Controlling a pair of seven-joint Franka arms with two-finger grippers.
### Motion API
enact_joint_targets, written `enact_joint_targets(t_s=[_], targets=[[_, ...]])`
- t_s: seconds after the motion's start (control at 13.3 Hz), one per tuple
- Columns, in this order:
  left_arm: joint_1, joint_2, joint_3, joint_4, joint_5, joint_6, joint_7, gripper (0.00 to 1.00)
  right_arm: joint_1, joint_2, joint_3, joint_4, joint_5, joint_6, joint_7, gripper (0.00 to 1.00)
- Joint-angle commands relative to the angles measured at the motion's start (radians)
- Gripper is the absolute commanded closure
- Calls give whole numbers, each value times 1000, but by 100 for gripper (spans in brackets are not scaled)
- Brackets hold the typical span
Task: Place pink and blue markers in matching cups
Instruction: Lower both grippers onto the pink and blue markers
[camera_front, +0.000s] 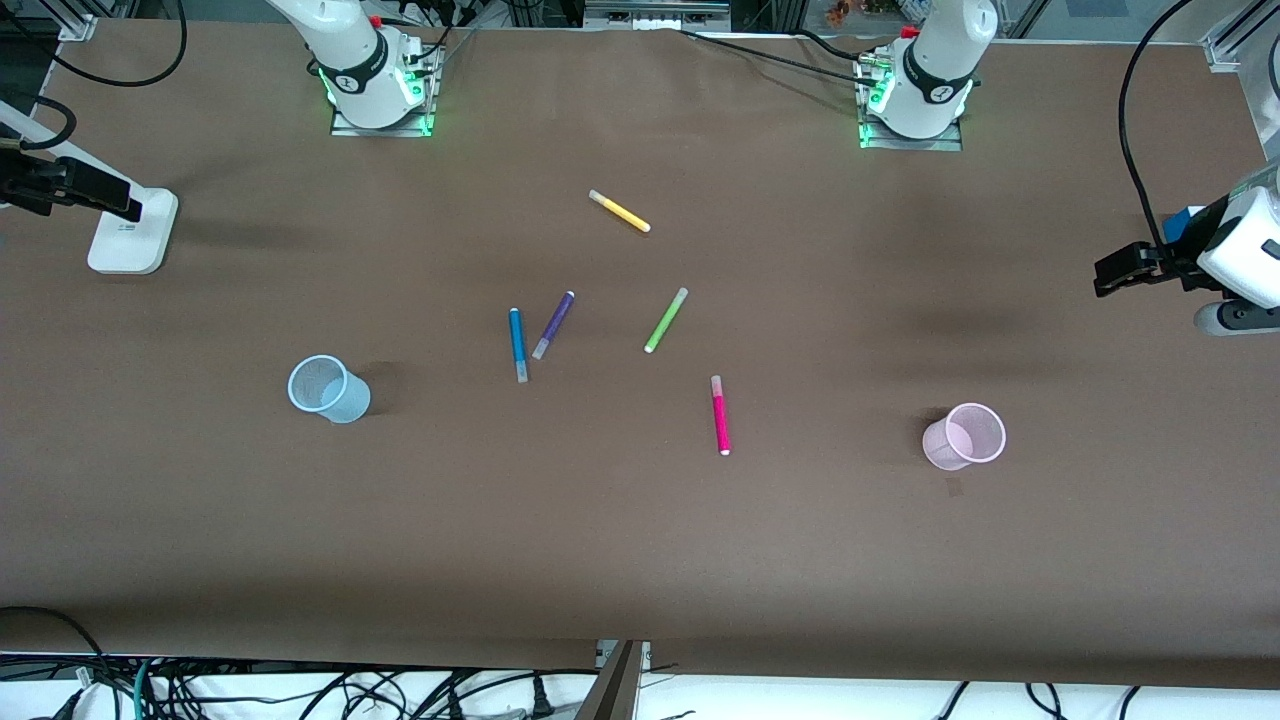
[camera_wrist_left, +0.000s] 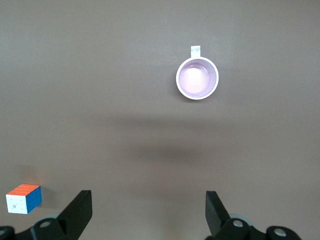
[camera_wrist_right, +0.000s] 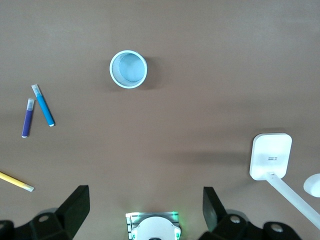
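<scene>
The blue marker (camera_front: 518, 345) and the pink marker (camera_front: 721, 415) lie flat mid-table. The pink marker lies nearer the front camera. The pale blue cup (camera_front: 328, 388) stands upright toward the right arm's end. The pale pink cup (camera_front: 965, 436) stands upright toward the left arm's end. My left gripper (camera_front: 1105, 275) is open and empty, held high at the left arm's end; the pink cup shows in the left wrist view (camera_wrist_left: 197, 78). My right gripper (camera_front: 125, 200) is open and empty, held high at the right arm's end; its wrist view shows the blue cup (camera_wrist_right: 128, 69) and blue marker (camera_wrist_right: 43, 111).
A purple pen (camera_front: 553, 325) lies beside the blue marker. A lime-green pen (camera_front: 666, 320) and a yellow pen (camera_front: 620, 211) lie farther from the front camera. A white stand base (camera_front: 130, 235) sits at the right arm's end. A colour cube (camera_wrist_left: 23, 198) sits at the left arm's end.
</scene>
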Motion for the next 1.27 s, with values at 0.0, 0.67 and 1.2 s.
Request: enact_joint_targets(t_s=[0.0, 0.67, 1.2], targets=[[6, 7, -8, 16, -10, 3, 16, 0, -4, 7, 1, 21, 0, -5, 7, 1], [-112, 149, -85, 22, -75, 31, -148, 0, 59, 78, 26, 18, 23, 13, 17, 1], [-429, 435, -86, 18, -62, 461, -602, 0, 271, 325, 29, -81, 47, 323, 23, 1]])
